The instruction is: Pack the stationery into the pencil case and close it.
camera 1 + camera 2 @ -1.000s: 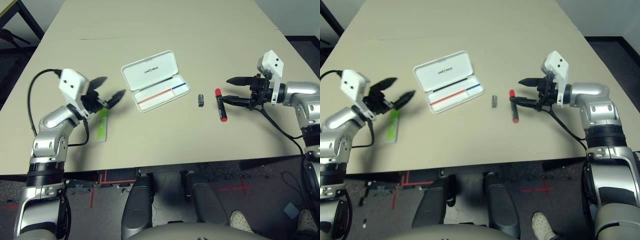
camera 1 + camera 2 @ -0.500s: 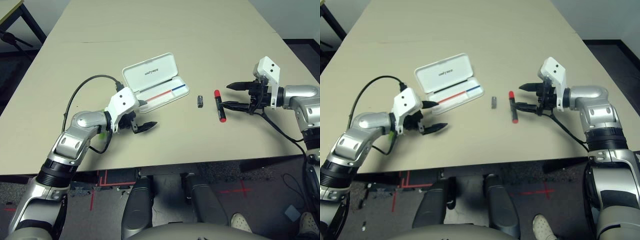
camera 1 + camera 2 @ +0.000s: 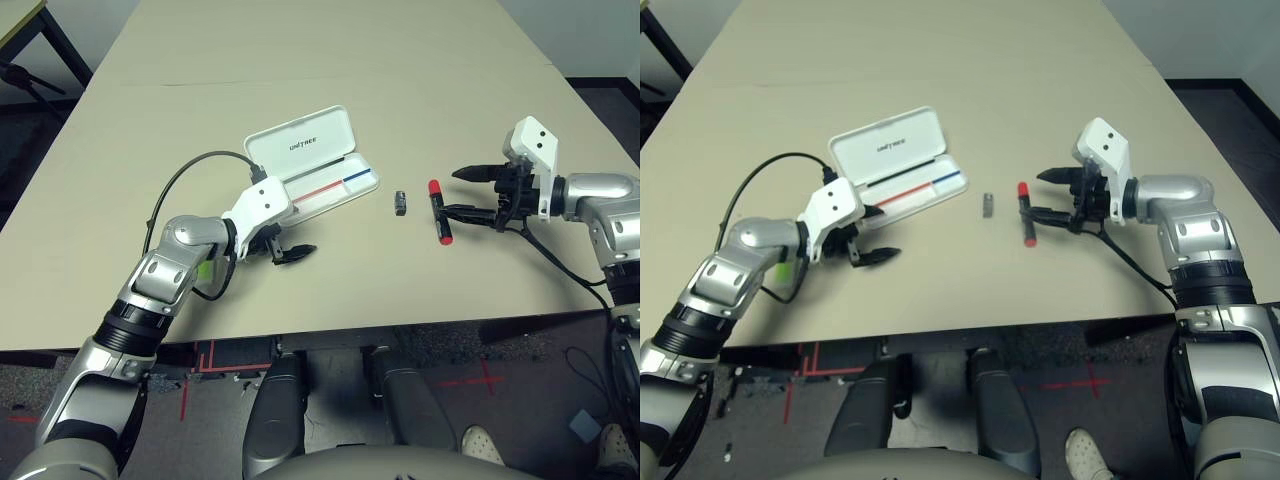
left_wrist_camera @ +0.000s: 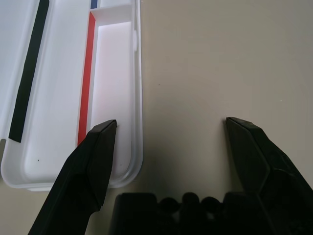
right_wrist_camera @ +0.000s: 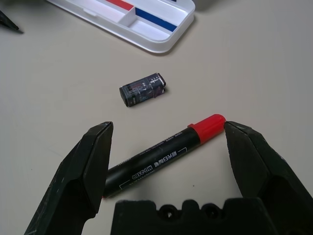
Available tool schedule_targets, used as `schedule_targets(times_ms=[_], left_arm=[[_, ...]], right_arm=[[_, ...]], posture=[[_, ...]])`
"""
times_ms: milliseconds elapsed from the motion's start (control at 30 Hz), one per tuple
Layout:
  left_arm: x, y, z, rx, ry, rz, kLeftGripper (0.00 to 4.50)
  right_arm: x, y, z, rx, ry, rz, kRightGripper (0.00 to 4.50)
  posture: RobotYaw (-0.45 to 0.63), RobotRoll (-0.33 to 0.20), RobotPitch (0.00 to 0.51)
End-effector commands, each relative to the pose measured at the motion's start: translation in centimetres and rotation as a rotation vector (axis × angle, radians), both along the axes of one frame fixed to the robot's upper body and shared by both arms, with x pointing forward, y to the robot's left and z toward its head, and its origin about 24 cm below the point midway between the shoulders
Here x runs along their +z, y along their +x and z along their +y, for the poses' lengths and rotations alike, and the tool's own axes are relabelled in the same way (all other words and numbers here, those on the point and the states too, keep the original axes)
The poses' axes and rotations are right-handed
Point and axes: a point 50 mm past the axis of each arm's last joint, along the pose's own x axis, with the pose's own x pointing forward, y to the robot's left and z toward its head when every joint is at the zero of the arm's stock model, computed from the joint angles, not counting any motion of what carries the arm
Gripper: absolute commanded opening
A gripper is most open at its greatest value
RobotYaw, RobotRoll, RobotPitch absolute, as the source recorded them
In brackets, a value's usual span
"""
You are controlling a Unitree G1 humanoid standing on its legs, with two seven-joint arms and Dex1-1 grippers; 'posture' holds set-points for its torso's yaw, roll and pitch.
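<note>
Left eye view is showing a broad beige table (image 3: pixel 330 60) carrying everything, with dark floor marked in red tape (image 3: pixel 200 355) lying beyond its near edge. The pencil case (image 3: pixel 310 163) is lying open near the table's middle, its lid with the black lettering folded back on the far side and its tray, lined red and blue, facing up on the near side. The left gripper (image 3: pixel 285 237) is hanging with its two black fingers spread wide and holding nothing, just at the near left corner of that tray; in the left wrist view one finger (image 4: pixel 90 164) is standing over the tray's corner while the other is standing over bare table, so the case's rim is lying between them. A black cable (image 3: pixel 175 195) is looping from that wrist over the tabletop. The lime-green stick (image 3: pixel 205 268) is peeking out from behind the left forearm, mostly hidden by it. To the right of the case, the red marker (image 3: pixel 437 224) is lying flat on the table, and the right gripper (image 3: pixel 462 192) is hovering with its fingers wide apart and empty, straddling the marker's length in the right wrist view without touching it. The small dark grey piece (image 3: pixel 400 202) is resting between the case and the marker, apart from both.
</note>
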Motion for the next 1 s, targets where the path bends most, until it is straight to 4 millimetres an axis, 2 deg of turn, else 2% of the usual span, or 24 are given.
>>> schedule_targets(times_ms=[33, 67, 367, 667, 867, 1000], left_arm=[[-1.3, -0.2, 0.1, -0.006, 0.034, 0.064, 3.86], [-1.3, -0.2, 0.1, -0.008, 0.037, 0.066, 3.57], [-0.8, -0.4, 0.2, -0.061, 0.063, 0.072, 0.09], [0.4, -1.5, 0.8, -0.136, 0.106, 0.085, 0.04], [1.0, -4.0, 0.9, -0.270, 0.155, 0.077, 0.04], [0.8, -4.7, 1.1, -0.331, 0.177, 0.073, 0.04]], right_arm=[[0.2, -0.3, -0.4, -0.016, -0.001, -0.015, 4.50], [0.2, -0.3, -0.4, -0.018, -0.001, -0.016, 4.50], [-0.2, -0.5, -0.3, -0.021, -0.004, -0.019, 4.50], [-0.6, -0.3, 0.1, -0.009, 0.000, -0.014, 4.50], [-0.9, -0.4, 0.3, 0.021, 0.009, 0.015, 4.50], [-1.2, -0.6, 0.8, 0.069, 0.015, 0.053, 4.50]], posture=[[-0.05, 0.000, 0.197], [-0.05, 0.000, 0.197], [-0.06, 0.000, 0.205], [-0.06, 0.000, 0.205], [-0.01, 0.000, 0.207], [0.00, 0.000, 0.211]])
